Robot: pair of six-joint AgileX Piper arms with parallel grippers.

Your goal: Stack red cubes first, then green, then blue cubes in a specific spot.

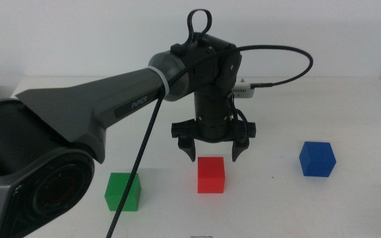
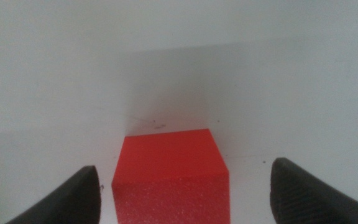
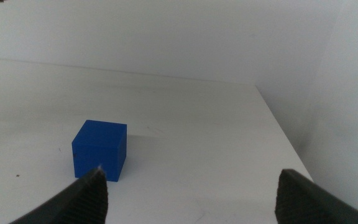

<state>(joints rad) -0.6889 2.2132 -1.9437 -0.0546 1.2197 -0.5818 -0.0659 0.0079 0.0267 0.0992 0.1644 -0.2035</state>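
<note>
Middle view, read from the left: the left arm [image 1: 78,125] fills that side of the picture, a broad dark-grey casing that narrows toward the centre of the white table [image 1: 349,119], with a black cable [image 1: 134,178] hanging down across it. Just past the arm's base, the green cube [image 1: 124,192] rests on the tabletop near the front edge, untouched. Next along, the red cube [image 1: 211,174] sits at about the middle of the table, and the left gripper [image 1: 213,156] hangs directly over it, pointing straight down, its two dark jaws spread wider than the cube so that one tip stands off each upper side; whether the tips touch the cube cannot be told from here. The left wrist view shows the same pair of jaws wide apart with the red cube [image 2: 171,180] centred in the gap and bare table on either side of it. Farther right, well apart from the red cube, the blue cube [image 1: 317,158] stands alone on the table. The right arm is out of the middle view; in the right wrist view the right gripper [image 3: 191,194] is held with its jaws spread, the blue cube [image 3: 99,149] lying beyond one jaw, well away from the table's far corner [image 3: 253,87].
</note>
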